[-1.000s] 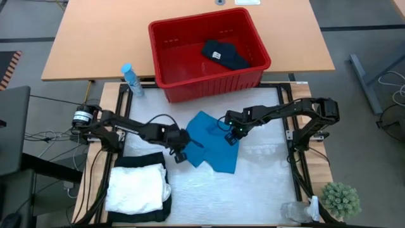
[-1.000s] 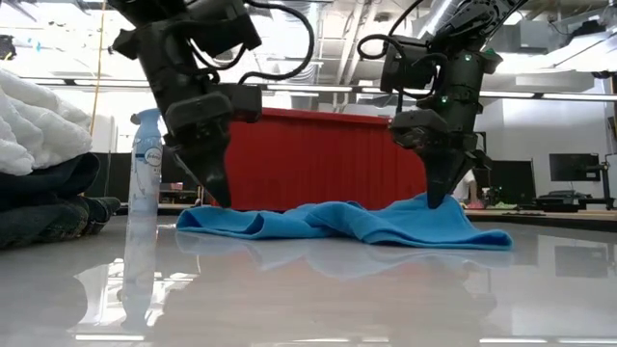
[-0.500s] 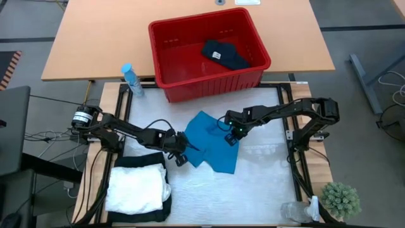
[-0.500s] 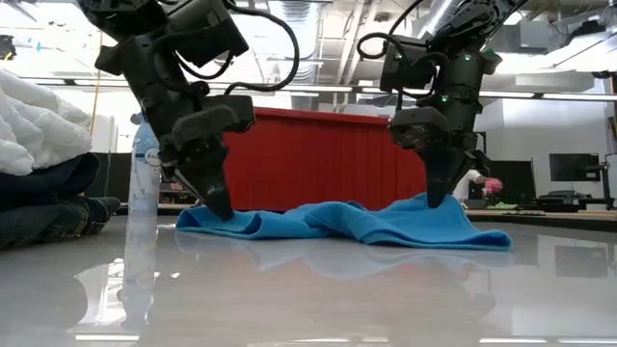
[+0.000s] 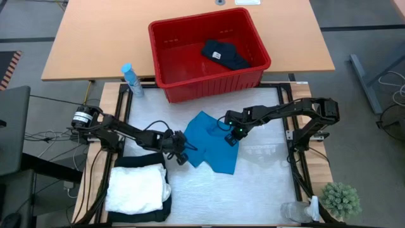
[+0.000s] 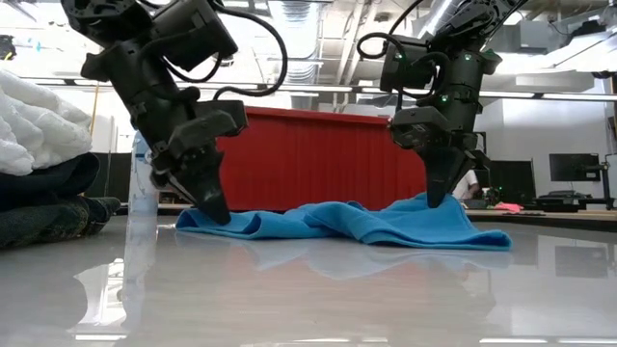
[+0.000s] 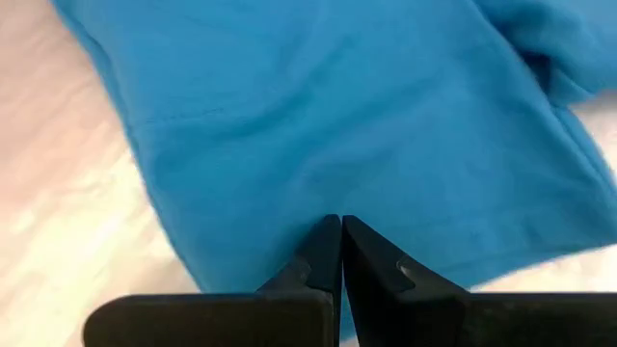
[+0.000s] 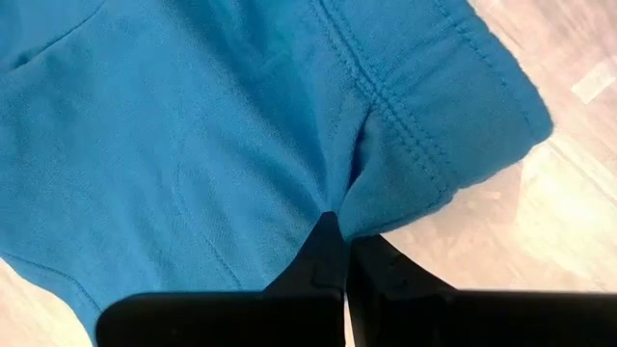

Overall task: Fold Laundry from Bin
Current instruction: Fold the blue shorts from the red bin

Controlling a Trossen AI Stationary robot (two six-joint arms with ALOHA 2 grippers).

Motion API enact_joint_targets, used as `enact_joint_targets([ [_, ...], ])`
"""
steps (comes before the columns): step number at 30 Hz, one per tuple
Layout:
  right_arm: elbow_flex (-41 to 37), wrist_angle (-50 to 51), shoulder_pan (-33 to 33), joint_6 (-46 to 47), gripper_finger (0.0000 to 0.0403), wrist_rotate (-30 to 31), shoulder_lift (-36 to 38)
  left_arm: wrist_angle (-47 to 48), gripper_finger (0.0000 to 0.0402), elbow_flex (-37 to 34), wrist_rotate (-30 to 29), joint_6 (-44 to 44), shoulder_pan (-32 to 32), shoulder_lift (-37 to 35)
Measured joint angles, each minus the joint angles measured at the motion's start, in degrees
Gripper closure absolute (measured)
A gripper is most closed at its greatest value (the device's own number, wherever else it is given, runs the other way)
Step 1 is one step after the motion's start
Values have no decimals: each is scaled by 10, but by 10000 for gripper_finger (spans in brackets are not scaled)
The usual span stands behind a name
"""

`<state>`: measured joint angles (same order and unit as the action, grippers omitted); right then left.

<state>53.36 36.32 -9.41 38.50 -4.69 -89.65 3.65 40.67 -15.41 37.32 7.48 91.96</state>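
The laundry on the table is a small bright blue cloth (image 5: 212, 147), lying crumpled and flat on the white work surface (image 5: 253, 190). My left gripper (image 5: 180, 155) is shut, its tips down on the cloth's left edge (image 6: 207, 220). My right gripper (image 5: 233, 135) is shut on the cloth's right part. The red bin (image 5: 190, 82) stands beyond the far edge of the work surface with a black garment (image 5: 224, 55) lying in it. My left gripper has its shut fingertips (image 7: 339, 231) on the blue cloth near its left edge, slanting down from the table's left. The cloth lies flat around them with no pucker; I cannot tell whether any layer is caught. My right gripper pinches a small fold of the blue cloth (image 8: 339, 198) beside a stitched hem, between its fingertips. It comes from above, pointing steeply down. The cloth puckers toward the tips, and the rest lies on the table.
A folded white garment on a black one (image 5: 136, 190) lies at the near left corner. A spray bottle (image 5: 131, 79) stands at the far left beside the bin. A small plant (image 5: 342, 199) and a clear bottle (image 5: 297, 212) sit at the near right.
My left arm's wrist has sunk and swung toward the table's left edge, and the gripper has tipped and rolled, while its fingertips have stayed at the cloth's left edge. The blue cloth has kept its place.
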Motion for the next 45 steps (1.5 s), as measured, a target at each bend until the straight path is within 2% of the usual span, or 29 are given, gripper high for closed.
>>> enact_joint_targets([
  [11,0,0,0,0,384,0,0,-14,401,-1,3,25,16,9],
  [18,0,-6,0,3,384,-3,0,-83,401,2,70,51,16,58],
  [28,0,-14,-17,5,384,-14,0,-75,401,70,145,47,41,70],
  [37,2,-87,-39,34,384,-15,0,-83,401,148,129,-34,44,96],
  [38,3,-91,-39,38,384,-15,0,-87,401,159,116,-46,43,94],
  [42,5,-91,-40,40,384,-11,0,-2,401,217,36,-120,34,49],
  [45,5,-91,-45,41,384,-11,0,102,401,246,-48,-182,17,27],
])
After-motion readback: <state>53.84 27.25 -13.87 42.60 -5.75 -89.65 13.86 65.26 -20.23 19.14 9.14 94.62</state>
